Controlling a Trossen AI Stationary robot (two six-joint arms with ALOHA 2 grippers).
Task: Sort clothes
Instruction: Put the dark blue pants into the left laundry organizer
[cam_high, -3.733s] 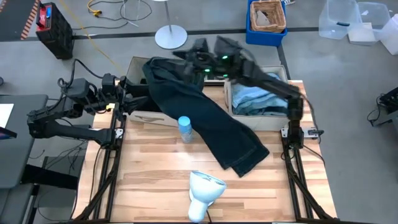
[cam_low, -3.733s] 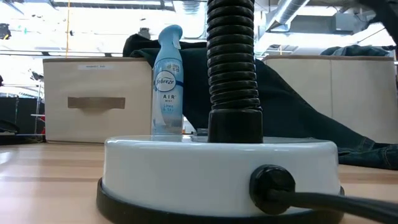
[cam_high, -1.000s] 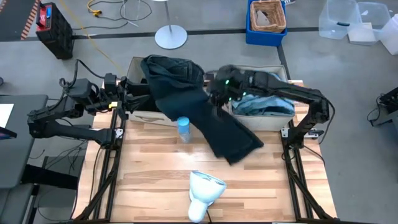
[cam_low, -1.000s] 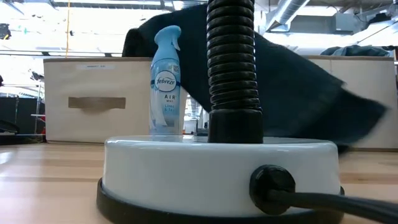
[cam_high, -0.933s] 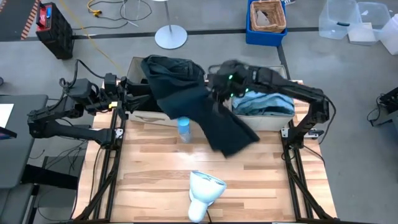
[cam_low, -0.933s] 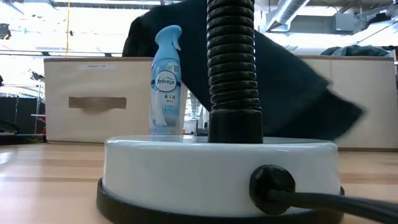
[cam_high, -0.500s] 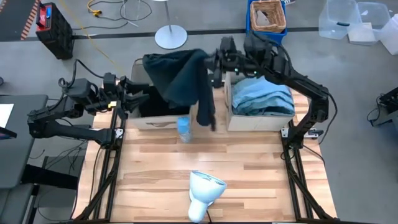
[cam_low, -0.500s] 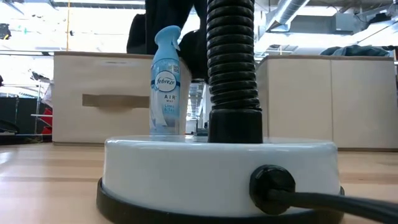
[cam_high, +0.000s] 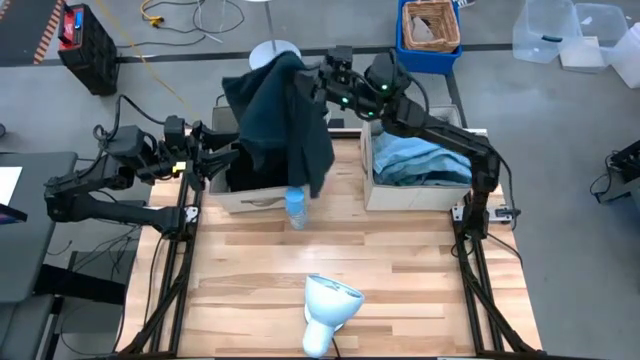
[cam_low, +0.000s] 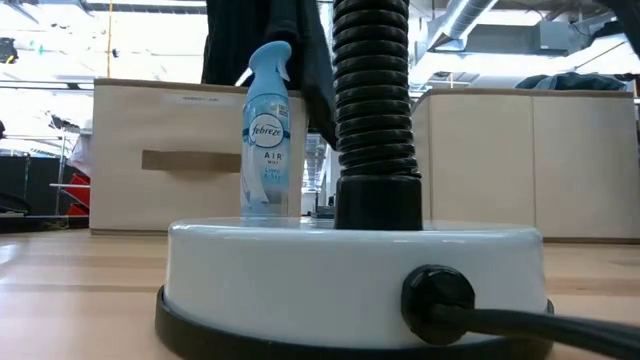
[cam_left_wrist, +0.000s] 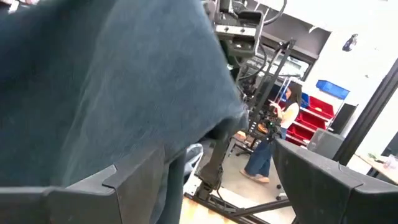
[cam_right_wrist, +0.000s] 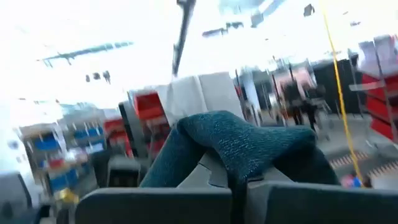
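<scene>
Clamping a fold of the dark teal garment (cam_high: 283, 120), the right gripper (cam_high: 318, 82) hangs above the far edge of the bench (cam_high: 330, 270), at about 12 o'clock in the high view. Its wrist view shows the cloth (cam_right_wrist: 249, 146) pinched between the two fingers (cam_right_wrist: 155, 205). The garment drapes down from the gripper over the left box (cam_high: 245, 195), its lower edge reaching just beside the blue spray bottle (cam_high: 295, 207), which stands on the bench in front of that box. In the low view the fabric (cam_low: 300, 50) hangs behind the bottle (cam_low: 267, 130) and above the box (cam_low: 165, 155).

At about 2 o'clock from the bottle, the right box (cam_high: 415, 190) holds a heap of grey-blue clothes (cam_high: 420, 158). At 6 o'clock on the bench stands a white lamp (cam_high: 328, 300).

The left gripper (cam_high: 222, 157) waits at 9 o'clock, level with the left box's edge, its fingers (cam_left_wrist: 93, 193) spread wide, with the dark cloth (cam_left_wrist: 106, 81) filling much of its wrist view. A person (cam_left_wrist: 267, 140) stands in the room beyond.
</scene>
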